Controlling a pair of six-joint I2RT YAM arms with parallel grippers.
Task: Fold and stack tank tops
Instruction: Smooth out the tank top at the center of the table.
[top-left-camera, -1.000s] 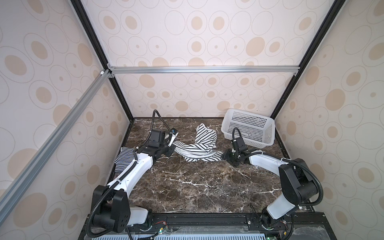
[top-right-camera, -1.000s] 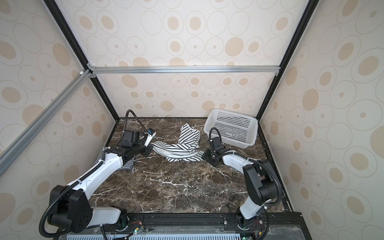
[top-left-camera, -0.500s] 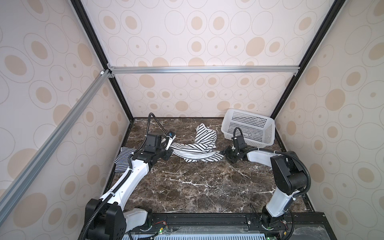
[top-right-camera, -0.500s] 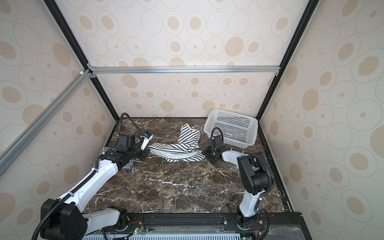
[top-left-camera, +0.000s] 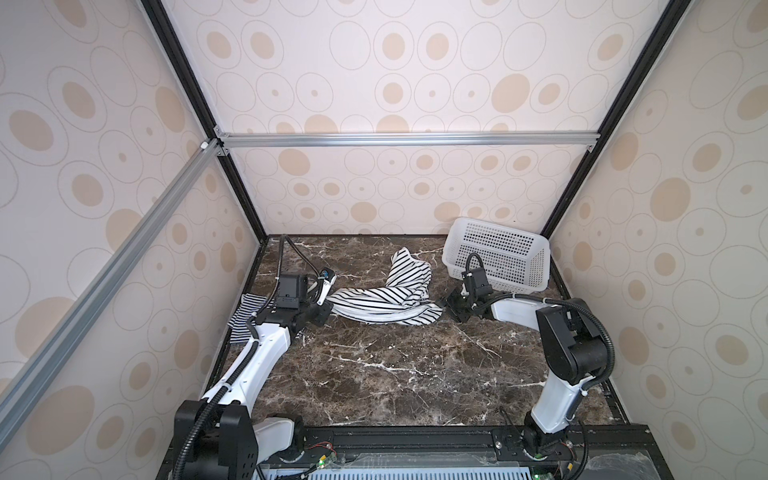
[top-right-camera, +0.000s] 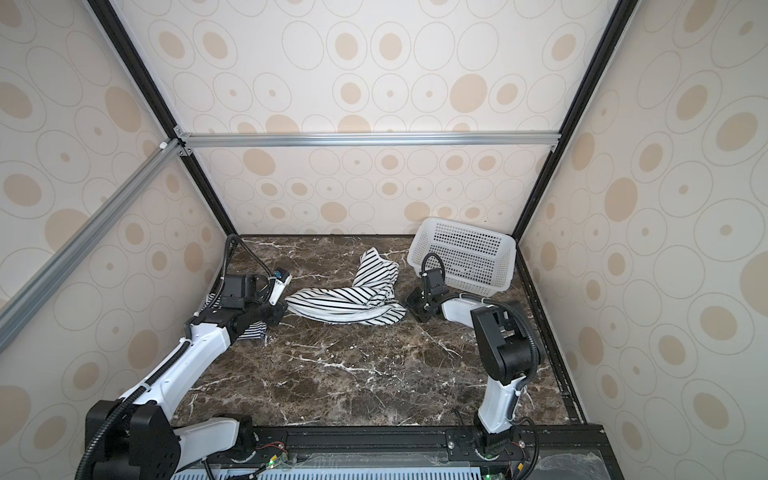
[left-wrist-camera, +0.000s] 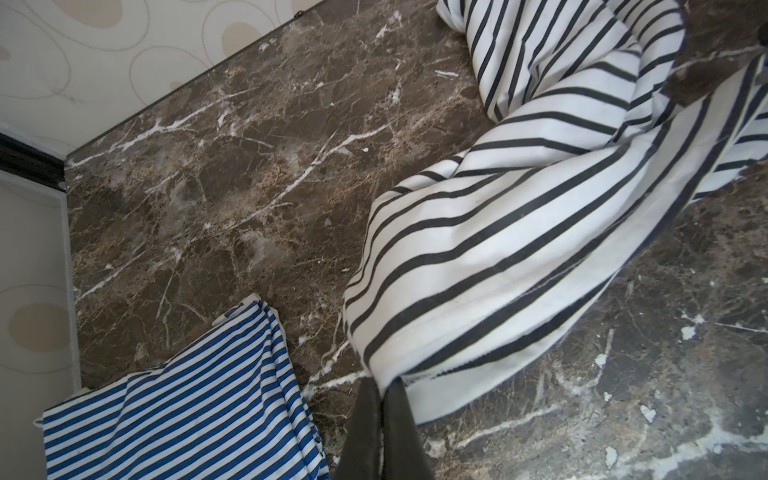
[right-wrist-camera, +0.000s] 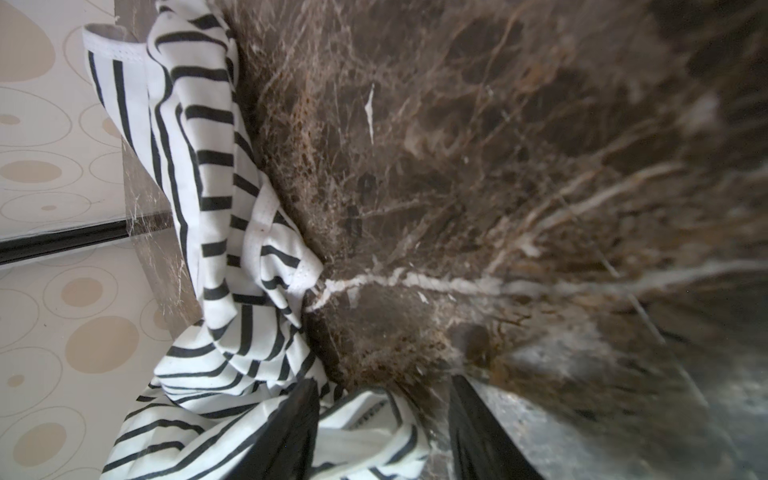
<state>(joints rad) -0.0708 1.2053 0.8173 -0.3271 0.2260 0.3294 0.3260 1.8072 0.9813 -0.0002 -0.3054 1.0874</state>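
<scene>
Marble (top-left-camera: 395, 365): left claw (left-wrist-camera: 382, 399) tight on wide-striped top (left-wrist-camera: 519, 249)

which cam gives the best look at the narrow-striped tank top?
Left wrist. The narrow-striped tank top is close and unobstructed there, its blue-and-white stripes sharp, lying on the table. In both top views the left arm covers most of it, so only small striped patches show. The right wrist view doesn't show it.

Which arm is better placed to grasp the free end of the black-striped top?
Right: the right hand stands open around that end of the black-striped top; the left hand is shut on its opposite hem.
</scene>
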